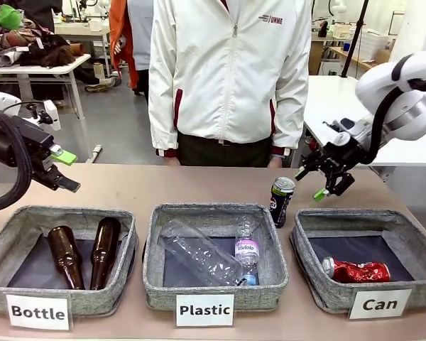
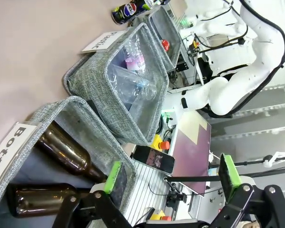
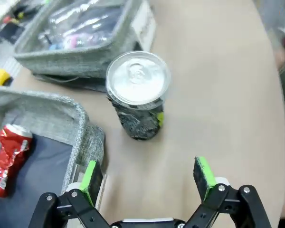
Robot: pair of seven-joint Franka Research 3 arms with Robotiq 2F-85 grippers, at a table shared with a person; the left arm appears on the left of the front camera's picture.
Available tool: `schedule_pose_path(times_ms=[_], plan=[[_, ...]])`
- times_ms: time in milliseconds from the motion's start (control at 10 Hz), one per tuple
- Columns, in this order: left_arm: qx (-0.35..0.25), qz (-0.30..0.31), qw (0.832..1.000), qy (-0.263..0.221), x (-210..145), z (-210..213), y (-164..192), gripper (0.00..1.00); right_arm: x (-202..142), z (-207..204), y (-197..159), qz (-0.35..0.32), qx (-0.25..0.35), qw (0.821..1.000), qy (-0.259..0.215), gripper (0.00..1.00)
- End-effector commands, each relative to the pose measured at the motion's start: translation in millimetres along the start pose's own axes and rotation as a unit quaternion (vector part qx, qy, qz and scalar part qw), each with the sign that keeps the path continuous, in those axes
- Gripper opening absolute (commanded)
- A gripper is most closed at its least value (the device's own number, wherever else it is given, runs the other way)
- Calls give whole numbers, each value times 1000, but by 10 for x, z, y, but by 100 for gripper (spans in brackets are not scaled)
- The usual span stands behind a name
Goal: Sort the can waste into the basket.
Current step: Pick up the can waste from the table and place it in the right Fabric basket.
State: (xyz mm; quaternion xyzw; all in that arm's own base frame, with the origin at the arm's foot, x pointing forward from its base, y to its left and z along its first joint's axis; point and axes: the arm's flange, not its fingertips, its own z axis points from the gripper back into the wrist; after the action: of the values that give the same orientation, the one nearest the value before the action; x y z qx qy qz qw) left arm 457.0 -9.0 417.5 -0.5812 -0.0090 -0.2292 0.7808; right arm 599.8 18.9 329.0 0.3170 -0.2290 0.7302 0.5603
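Observation:
A black-and-green can with a silver top stands upright on the table between the "Plastic" and "Can" baskets. My right gripper hovers open just right of it and slightly above; in the right wrist view the can stands ahead of the green pads. The dented red can lies inside the grey "Can" basket, seen too in the right wrist view. My left gripper stays open above the "Bottle" basket, its fingers holding nothing.
The "Bottle" basket holds two brown glass bottles. The "Plastic" basket holds clear plastic bottles. A person in a white jacket stands at the far edge of the table. Bare tabletop lies behind the baskets.

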Motion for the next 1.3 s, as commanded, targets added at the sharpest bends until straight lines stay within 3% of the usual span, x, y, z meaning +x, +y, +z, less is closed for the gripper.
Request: schedule_pose_path(times_ms=[0,400,1200], plan=[[7,4,1000,3,-15,-20,-26,100,-91,-125,-165,52,27,998,-15,100],[7,4,1000,3,-15,-20,-26,100,-16,-379,-356,95,56,993,-49,100],[7,4,1000,3,-15,-20,-26,100,73,-734,-465,106,110,984,-95,100]])
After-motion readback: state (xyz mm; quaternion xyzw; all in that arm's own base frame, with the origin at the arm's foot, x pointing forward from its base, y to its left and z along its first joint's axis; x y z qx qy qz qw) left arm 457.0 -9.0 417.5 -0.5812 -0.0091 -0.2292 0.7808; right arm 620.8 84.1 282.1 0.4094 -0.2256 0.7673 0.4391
